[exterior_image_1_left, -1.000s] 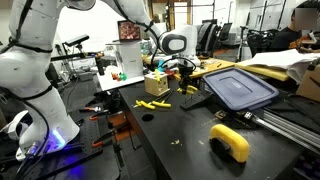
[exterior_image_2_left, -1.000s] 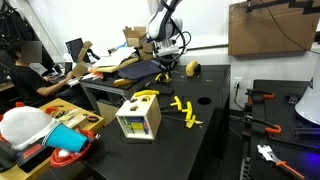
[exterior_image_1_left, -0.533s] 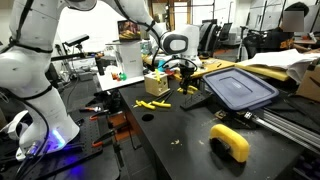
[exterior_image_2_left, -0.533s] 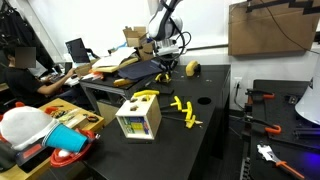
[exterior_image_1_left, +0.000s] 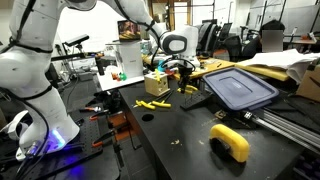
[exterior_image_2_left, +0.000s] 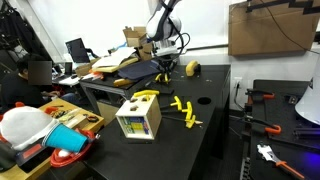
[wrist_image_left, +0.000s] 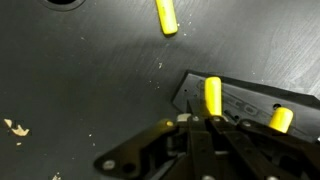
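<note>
A yellow-handled T-shaped key stands in a black tool holder (wrist_image_left: 250, 100), just beyond the tips of the gripper (wrist_image_left: 205, 122), whose fingers are clenched tight together. Whether they touch the key cannot be told from the wrist view. A second key stands further along the holder, and a third (wrist_image_left: 166, 17) lies apart on the black table (wrist_image_left: 70, 80).

In both exterior views the gripper (exterior_image_1_left: 184, 78) (exterior_image_2_left: 166, 66) hangs at the near corner of the blue-grey lid (exterior_image_1_left: 240, 88) (exterior_image_2_left: 140, 70). Loose yellow pieces (exterior_image_1_left: 152, 104) (exterior_image_2_left: 185, 108) lie scattered on the table (exterior_image_1_left: 180, 135) nearby. A small box (exterior_image_1_left: 156, 84) (exterior_image_2_left: 138, 120) stands close by (the marks on its face are too small to read). A yellow roll (exterior_image_1_left: 230, 142) (exterior_image_2_left: 193, 68) rests well apart.
</note>
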